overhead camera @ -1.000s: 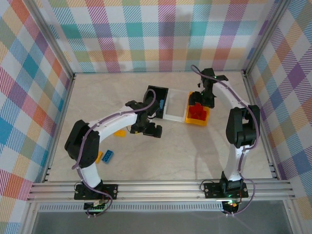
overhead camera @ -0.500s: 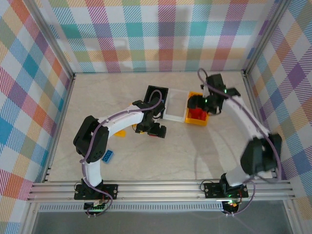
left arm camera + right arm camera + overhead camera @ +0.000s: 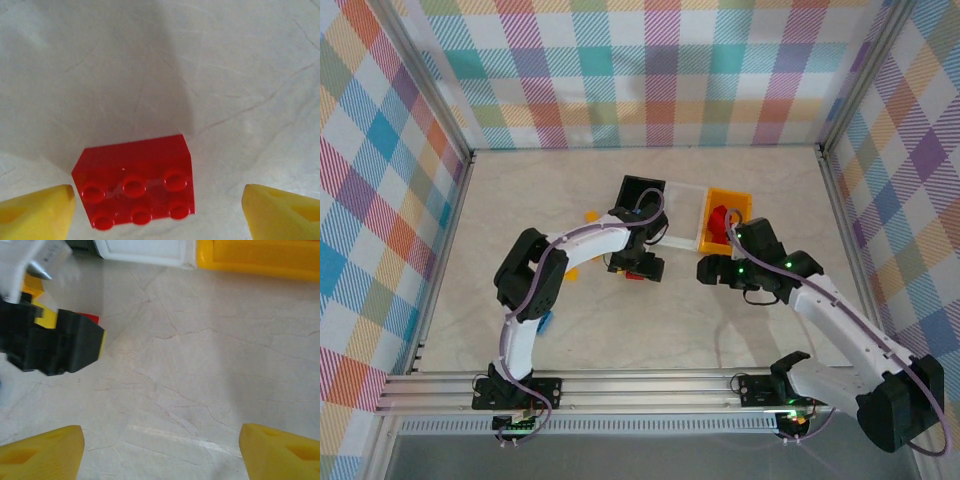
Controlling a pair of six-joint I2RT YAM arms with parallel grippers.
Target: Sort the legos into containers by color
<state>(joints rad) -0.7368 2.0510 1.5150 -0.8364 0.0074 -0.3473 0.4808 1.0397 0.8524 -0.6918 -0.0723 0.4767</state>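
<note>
Plaid-patterned walls and aluminium rails (image 3: 650, 385) close off every edge of the pale marble-look table (image 3: 670, 330). Open room: wide bare table at front centre, at the right, and in the strip along the back wall behind the bins.

Bins, counted: three open rectangular plastic bins side by side in one row: black (image 3: 642, 186), translucent white (image 3: 682, 216) and yellow-orange (image 3: 740, 196). The yellow-orange bin holds a heap of red bricks (image 3: 722, 220); their number cannot be read.

Loose bricks on the table, counted:
- One red six-stud plastic brick (image 3: 135, 182).
- Two small yellow bricks (image 3: 590, 214).
- One blue brick (image 3: 542, 320), half hidden by the left arm.

Left jaws: released, with one yellow fingertip (image 3: 37, 212) on each side of the red six-stud brick, just in front of the black bin.

Right jaws: released, with bare table between their fingertips (image 3: 280, 450), near the front of the yellow-orange bin.
</note>
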